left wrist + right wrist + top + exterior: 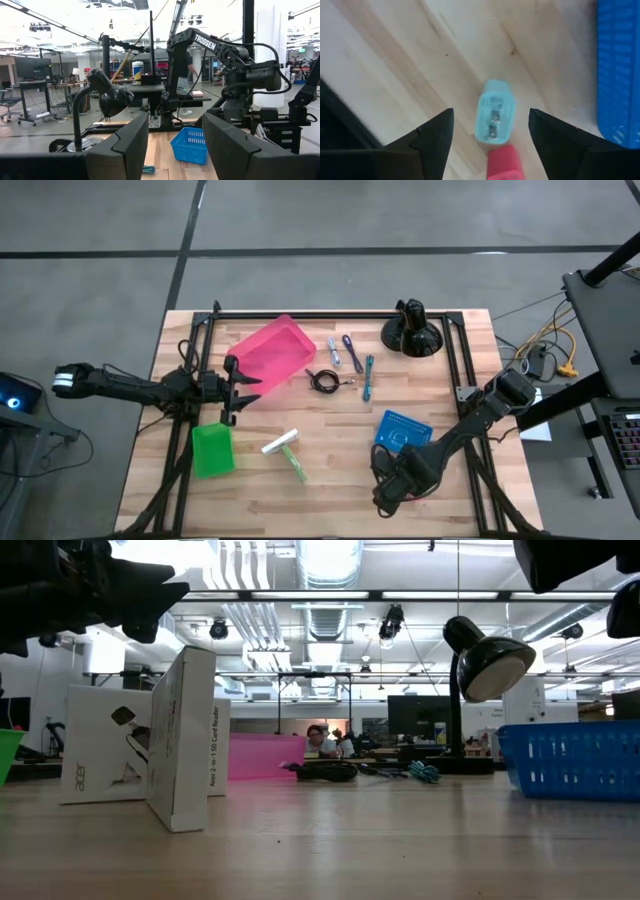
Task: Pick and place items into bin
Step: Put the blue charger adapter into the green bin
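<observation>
My right gripper (490,145) (395,488) is open and points down at the table near its near right corner. A small teal block (492,117) lies flat on the wood between its fingers, with a red block (502,162) against the teal block's end. Neither finger touches them. My left gripper (175,145) (236,385) is open and level beside the pink bin (272,352), holding nothing. A black coiled cable (323,380), white, purple-blue and teal bundled cables and white cartons on edge, one with a green side (286,450), are on the table's middle.
A blue bin (403,430) (617,70) stands just beyond my right gripper. A green bin (212,450) sits near the left arm. The black domed lamp-like mount (412,332) stands at the far edge. White cartons (150,745) show in the low view. A black frame borders the table.
</observation>
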Controlling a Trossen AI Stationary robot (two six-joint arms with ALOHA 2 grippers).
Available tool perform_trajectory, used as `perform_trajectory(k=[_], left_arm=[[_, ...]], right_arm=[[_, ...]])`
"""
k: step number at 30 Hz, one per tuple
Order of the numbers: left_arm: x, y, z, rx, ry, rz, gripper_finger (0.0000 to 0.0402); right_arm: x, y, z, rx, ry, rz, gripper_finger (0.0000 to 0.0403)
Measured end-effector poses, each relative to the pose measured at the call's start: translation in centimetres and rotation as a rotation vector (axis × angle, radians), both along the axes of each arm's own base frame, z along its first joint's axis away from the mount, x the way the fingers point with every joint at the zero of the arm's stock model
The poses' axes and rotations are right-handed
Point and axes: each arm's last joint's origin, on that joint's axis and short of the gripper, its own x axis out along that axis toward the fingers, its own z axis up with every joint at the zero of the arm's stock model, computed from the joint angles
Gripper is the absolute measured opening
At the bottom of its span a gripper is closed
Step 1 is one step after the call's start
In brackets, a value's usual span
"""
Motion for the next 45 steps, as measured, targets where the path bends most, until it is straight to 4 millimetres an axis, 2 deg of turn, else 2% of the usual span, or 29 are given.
perform_trajectory(k=[9,16,26,36,45], left_arm=[[0.0,0.0,0.0,0.0,0.0,0.0,0.0171],[0.0,0.0,0.0,0.0,0.0,-0.001,0.0171],[0.0,0.0,0.0,0.0,0.0,-0.001,0.0171],[0.0,0.0,0.0,0.0,0.0,-0.001,0.0171],[0.0,0.0,0.0,0.0,0.001,-0.001,0.0171]], right_arm=[[-0.5,-0.5,-1.1,-0.039,0.01,-0.003,0.0249],[-0.4,-0.3,-2.0,0.014,-0.009,0.0,0.0251],[-1.0,-0.8,-3.1,-0.005,0.017,0.001,0.0235],[-1.0,-0.6,-3.2,0.009,0.005,0.004,0.0228],[-1.1,-0.4,-3.2,0.052,0.035,0.02,0.0206]])
